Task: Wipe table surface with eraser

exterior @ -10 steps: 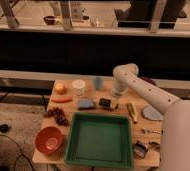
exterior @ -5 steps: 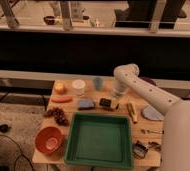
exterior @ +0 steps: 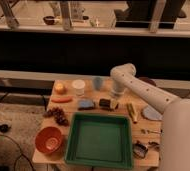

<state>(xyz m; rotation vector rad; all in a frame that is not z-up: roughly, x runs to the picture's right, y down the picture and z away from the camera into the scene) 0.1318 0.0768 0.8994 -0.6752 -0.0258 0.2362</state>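
A dim room with a railing behind frames the wooden surface (exterior: 55, 150). One white arm reaches across it, its tool (exterior: 116, 93) lowered at the far edge just behind the dark eraser (exterior: 108, 103) — placed for a pick, I judge; whether it is open I cannot tell. One green tray (exterior: 98, 140) fills the front, one orange bowl (exterior: 50, 139) beside it, one blue sponge (exterior: 86, 104) left of the eraser — one carrot (exterior: 61, 99) further left.
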